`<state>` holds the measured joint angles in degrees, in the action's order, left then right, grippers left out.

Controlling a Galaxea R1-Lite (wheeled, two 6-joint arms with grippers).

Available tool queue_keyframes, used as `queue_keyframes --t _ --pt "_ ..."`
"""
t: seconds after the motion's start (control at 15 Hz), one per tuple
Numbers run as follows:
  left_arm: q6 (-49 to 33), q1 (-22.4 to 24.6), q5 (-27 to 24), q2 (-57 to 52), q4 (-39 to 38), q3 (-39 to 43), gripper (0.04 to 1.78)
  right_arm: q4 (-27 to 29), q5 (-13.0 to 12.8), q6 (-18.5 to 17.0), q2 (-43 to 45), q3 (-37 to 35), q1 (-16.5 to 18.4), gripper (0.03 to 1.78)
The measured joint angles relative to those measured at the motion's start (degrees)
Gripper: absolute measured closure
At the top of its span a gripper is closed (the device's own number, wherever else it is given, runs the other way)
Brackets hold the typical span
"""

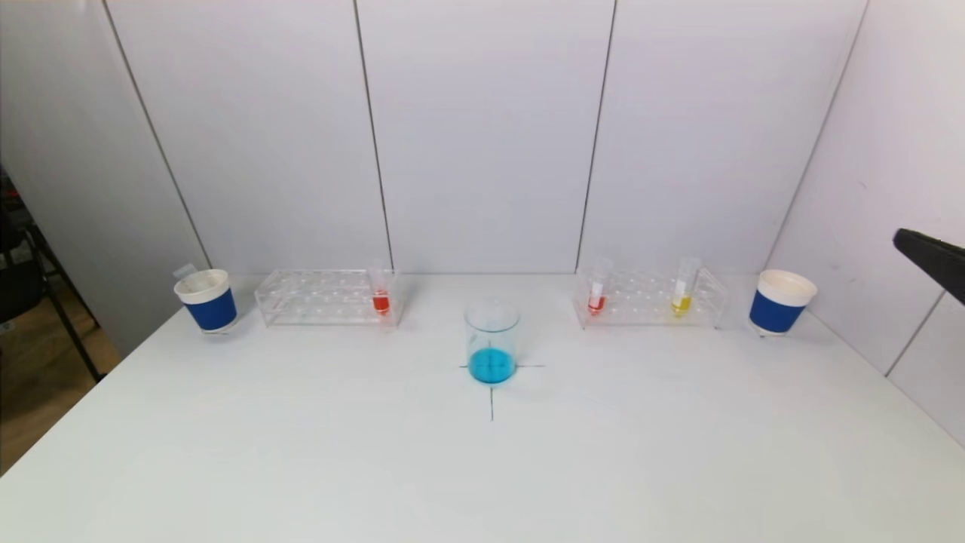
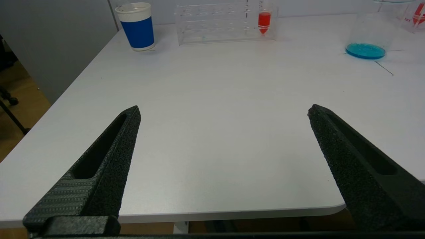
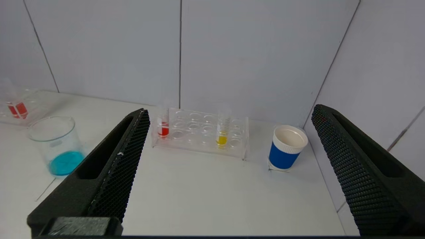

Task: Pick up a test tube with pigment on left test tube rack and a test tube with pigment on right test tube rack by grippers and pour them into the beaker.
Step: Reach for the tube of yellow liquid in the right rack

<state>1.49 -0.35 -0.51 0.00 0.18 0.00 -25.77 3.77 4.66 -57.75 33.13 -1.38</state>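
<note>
Beaker [image 1: 491,343] holds blue liquid, racks [image 1: 329,297] [image 1: 650,299] flanking it, blue cups [image 1: 207,300] [image 1: 781,302] beyond. Left gripper [image 2: 224,111] and right gripper [image 3: 230,111] both gape wide, holding nothing.

Three test tubes [image 1: 381,290], two racks [image 1: 324,296], two cups [image 1: 207,300], one beaker [image 1: 491,341].

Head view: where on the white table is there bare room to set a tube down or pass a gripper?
Bare: the white table nearer than the glass beaker of blue liquid, and the gaps between it and the left clear rack and right clear rack. Crowded: the far edge, where racks and the blue paper cups stand in a row.
</note>
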Motion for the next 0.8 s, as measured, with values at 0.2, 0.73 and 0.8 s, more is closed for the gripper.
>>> queue_keyframes --t 0.2,0.73,0.8 --pt "0.0 0.0 0.0 0.0 0.0 0.0 0.06 -8.2 -0.2 -1.0 -10.7 0.2 0.3 0.04" --pt "0.0 0.0 0.0 0.0 0.0 0.0 0.06 -26.7 -0.3 -3.8 -32.9 -0.6 1.0 0.04" --pt "0.0 0.0 0.0 0.0 0.0 0.0 0.06 -29.1 -0.4 -4.2 -35.1 -0.8 1.1 0.04"
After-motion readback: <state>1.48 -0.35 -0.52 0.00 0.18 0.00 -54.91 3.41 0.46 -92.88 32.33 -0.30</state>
